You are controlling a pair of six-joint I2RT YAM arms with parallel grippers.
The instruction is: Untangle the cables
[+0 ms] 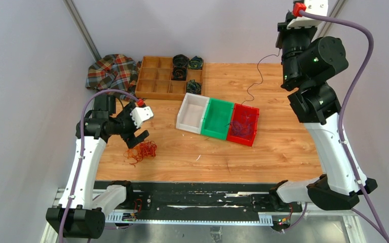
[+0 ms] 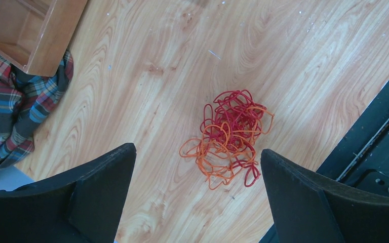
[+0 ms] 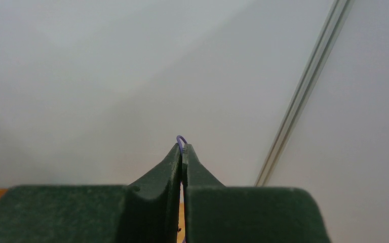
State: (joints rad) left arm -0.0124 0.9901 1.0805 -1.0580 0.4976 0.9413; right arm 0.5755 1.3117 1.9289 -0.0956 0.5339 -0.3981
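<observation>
A tangle of thin red and orange cables (image 1: 142, 150) lies on the wooden table at the front left. In the left wrist view the tangle (image 2: 230, 136) lies just beyond and between my fingers. My left gripper (image 1: 138, 132) is open and empty and hovers just behind the tangle; it also shows in the left wrist view (image 2: 196, 151). My right gripper (image 1: 281, 46) is raised high at the back right. It is shut (image 3: 182, 148) on a thin purple cable (image 3: 181, 138). This cable (image 1: 253, 83) hangs down into the red bin (image 1: 255, 132), where more purple strands lie.
A white bin (image 1: 187, 112) and a green bin (image 1: 217, 120) stand in a row with the red one. A wooden divided tray (image 1: 152, 81) with dark coiled rolls stands at the back. A plaid cloth (image 1: 112, 68) lies at the back left.
</observation>
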